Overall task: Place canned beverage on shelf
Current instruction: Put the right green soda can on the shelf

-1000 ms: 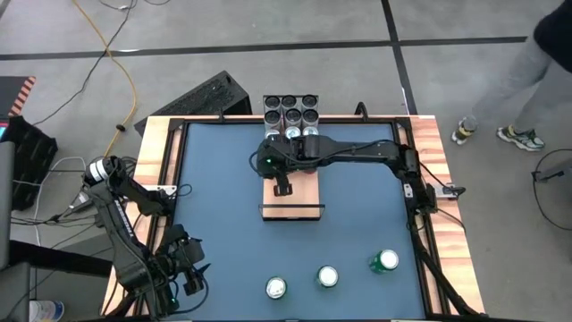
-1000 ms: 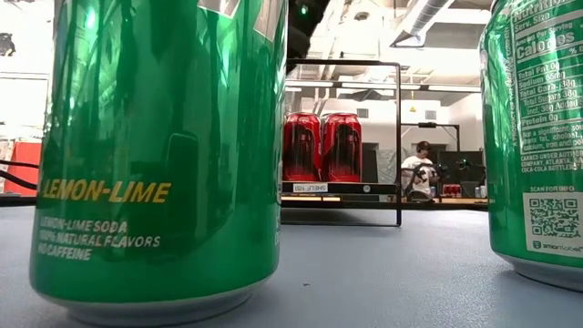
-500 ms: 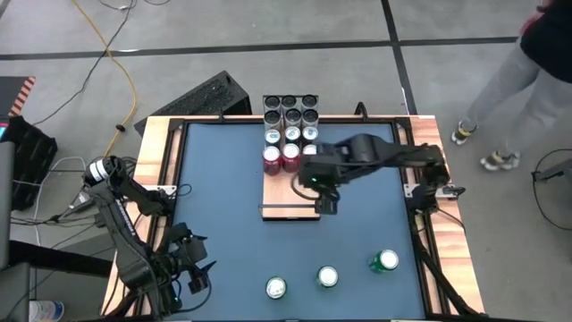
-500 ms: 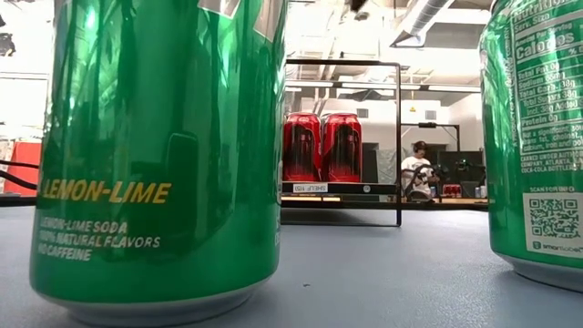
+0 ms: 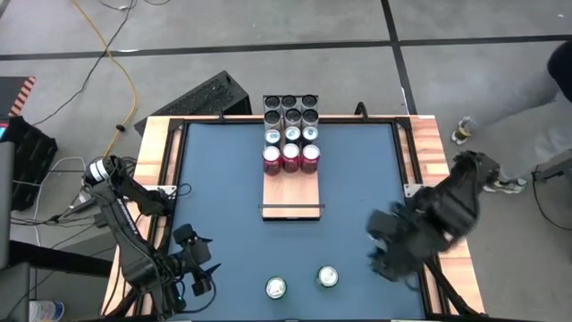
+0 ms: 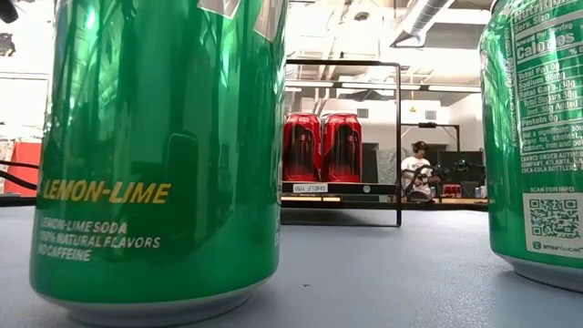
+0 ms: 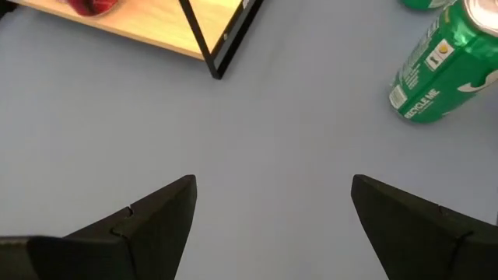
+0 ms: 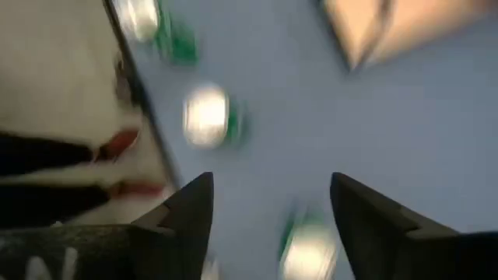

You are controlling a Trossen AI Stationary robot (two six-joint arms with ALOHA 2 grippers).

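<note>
The shelf (image 5: 290,192) is a pale plank with black wire rails, lying mid-table. Its far end carries rows of cans, and the nearest row is three red cans (image 5: 290,158). Two of them show in the low view (image 6: 322,146). Three green cans (image 5: 276,287) (image 5: 328,276) stand by the table's near edge. My right gripper (image 5: 391,261), blurred, hangs open above the near right part of the table. Its wrist view (image 8: 268,210) shows blurred green cans (image 8: 206,117) below it. My left gripper (image 5: 192,268) is open at the near left, over bare table (image 7: 272,210).
A green can (image 7: 436,70) and the shelf's near rail (image 7: 226,39) lie ahead of my left gripper. Pale wood strips (image 5: 438,152) edge the blue table. A person's legs (image 5: 545,89) are beyond the right edge. Bare table lies between the shelf and the green cans.
My right arm has swung away from the shelf toward the table's near right corner, rising and rolling its wrist on the way. The row of three red cans that it covered now shows in full on the shelf. The person beyond the table's right edge is still there.
</note>
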